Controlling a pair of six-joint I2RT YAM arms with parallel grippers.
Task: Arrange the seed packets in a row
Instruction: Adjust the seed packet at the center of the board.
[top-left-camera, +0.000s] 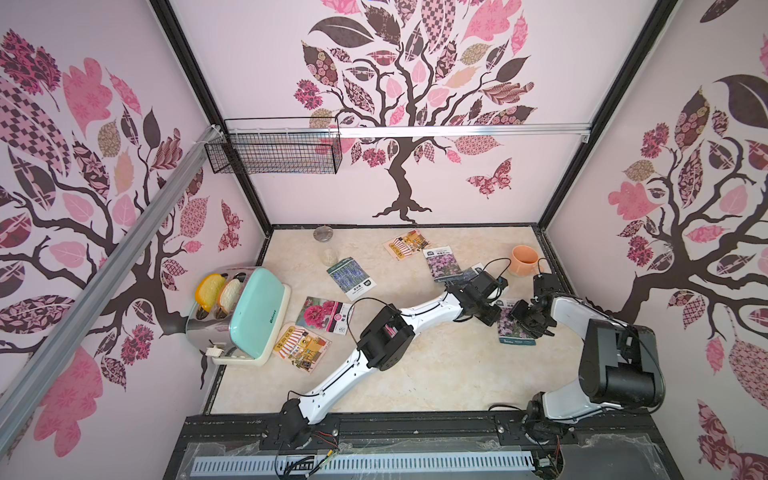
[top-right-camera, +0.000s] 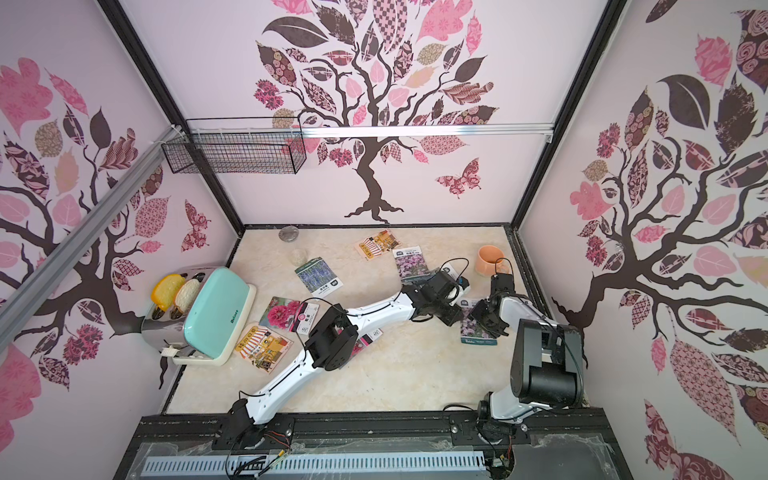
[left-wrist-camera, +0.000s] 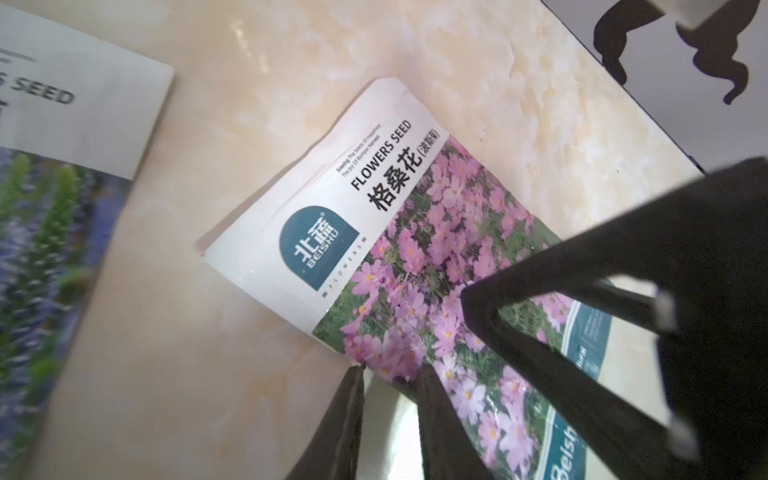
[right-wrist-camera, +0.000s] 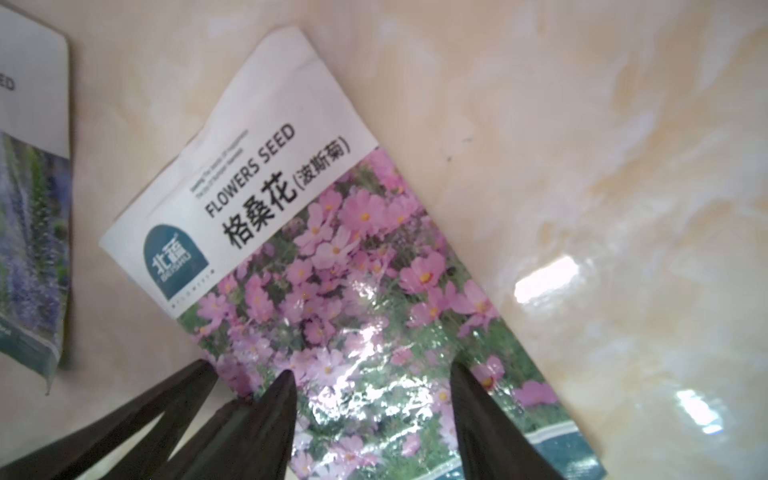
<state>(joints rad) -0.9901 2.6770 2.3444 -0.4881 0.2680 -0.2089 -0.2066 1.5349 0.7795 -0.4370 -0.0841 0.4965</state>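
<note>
Several seed packets lie scattered on the marble table. A pink-purple flower packet (top-left-camera: 514, 332) (top-right-camera: 473, 332) (left-wrist-camera: 415, 249) (right-wrist-camera: 332, 270) lies at the right, and both grippers are at it. My left gripper (top-left-camera: 493, 316) (left-wrist-camera: 392, 370) has its jaws narrow but apart, and the packet's side edge sits between them. My right gripper (top-left-camera: 530, 322) (right-wrist-camera: 372, 374) stands open, its fingertips spread on the packet's glossy face. A lavender packet (left-wrist-camera: 50, 228) (right-wrist-camera: 29, 249) lies just beside it. Farther left are orange shop packets (top-left-camera: 405, 244) (top-left-camera: 301, 347), a lavender packet (top-left-camera: 351, 277), and a red-pink flower packet (top-left-camera: 324, 314).
A mint toaster (top-left-camera: 241, 316) with bread stands at the left edge. An orange mug (top-left-camera: 523, 259) sits at the back right, close to both wrists. A glass jar (top-left-camera: 328, 253) and its lid (top-left-camera: 322, 233) are at the back. A wire basket (top-left-camera: 274, 145) hangs on the wall.
</note>
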